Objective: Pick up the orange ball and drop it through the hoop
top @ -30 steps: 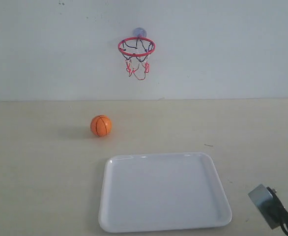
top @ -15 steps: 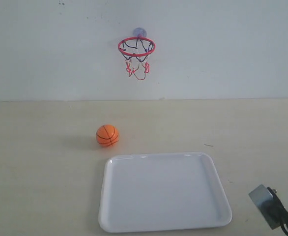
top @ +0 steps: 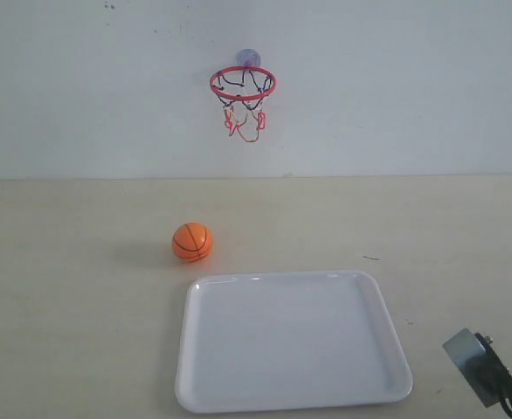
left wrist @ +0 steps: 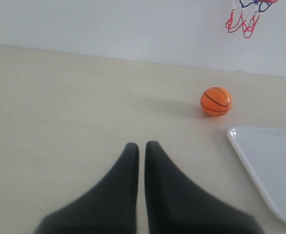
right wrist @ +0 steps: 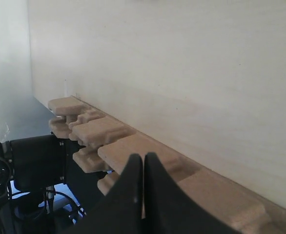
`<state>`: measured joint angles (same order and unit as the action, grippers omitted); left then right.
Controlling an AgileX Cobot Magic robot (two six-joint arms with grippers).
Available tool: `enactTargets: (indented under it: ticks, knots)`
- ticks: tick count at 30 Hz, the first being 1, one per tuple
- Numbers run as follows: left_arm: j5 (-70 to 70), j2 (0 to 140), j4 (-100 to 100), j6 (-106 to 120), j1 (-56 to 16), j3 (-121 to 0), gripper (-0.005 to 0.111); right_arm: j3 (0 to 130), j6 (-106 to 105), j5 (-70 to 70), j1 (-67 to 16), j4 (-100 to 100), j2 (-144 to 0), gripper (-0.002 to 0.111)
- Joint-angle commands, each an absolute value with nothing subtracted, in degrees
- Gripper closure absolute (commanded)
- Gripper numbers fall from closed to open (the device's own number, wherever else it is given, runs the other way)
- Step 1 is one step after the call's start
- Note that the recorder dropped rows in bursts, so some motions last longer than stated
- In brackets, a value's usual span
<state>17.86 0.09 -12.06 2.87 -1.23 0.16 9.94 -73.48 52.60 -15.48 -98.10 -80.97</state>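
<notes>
The orange ball (top: pixel 192 242) lies on the table just behind the white tray's far left corner; the left wrist view also shows the ball (left wrist: pixel 215 101). The hoop (top: pixel 243 84), a red ring with a black-and-red net, hangs on the back wall above it; only the net and the ring's bottom edge (left wrist: pixel 244 19) show in the left wrist view. My left gripper (left wrist: pixel 141 146) is shut and empty, well short of the ball. My right gripper (right wrist: pixel 143 157) is shut and empty at the table's edge. In the exterior view only part of the right arm (top: pixel 487 371) shows, at the bottom right.
A white rectangular tray (top: pixel 387 384) lies at the front middle of the table, its corner (left wrist: pixel 233 133) near the ball. Wooden blocks (right wrist: pixel 99 131) line the table edge by the right gripper. The white wall (top: pixel 413 87) stands behind.
The ball has rolled right and toward the front of the table, from left of the tray to near its far left corner, and has slowed. The arms have not moved.
</notes>
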Motion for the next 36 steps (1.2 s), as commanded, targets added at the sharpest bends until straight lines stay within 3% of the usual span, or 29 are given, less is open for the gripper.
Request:
enactTargets:
  ticks: [1,11,17,22,28,36]
  knots:
    - [17.13,0.0,-12.17,2.72,-1.2,0.0,0.103,9.71,-74.0,52.27,-15.67,-98.25,-77.62,0.108]
    - [17.13,0.0,-12.17,2.72,-1.2,0.0,0.103,9.68,-75.74,32.8,-15.98,-95.63,-44.55,0.108]
    - [17.13,0.0,-12.17,2.72,-1.2,0.0,0.103,9.68,-75.81,25.46,-25.96,-84.83,-25.19,0.108]
    - [17.13,0.0,-12.17,2.72,-1.2,0.0,0.103,2.27,-75.48,23.37,-25.67,-84.27,-11.07,0.108]
    - [17.13,0.0,-12.17,2.72,-1.2,0.0,0.103,0.0,-70.93,24.86,-24.88,-80.91,-1.69,0.108]
    - [17.13,0.0,-12.17,2.72,-1.2,0.0,0.103,0.0,-70.75,22.05,-24.51,-81.25,-0.59,0.108]
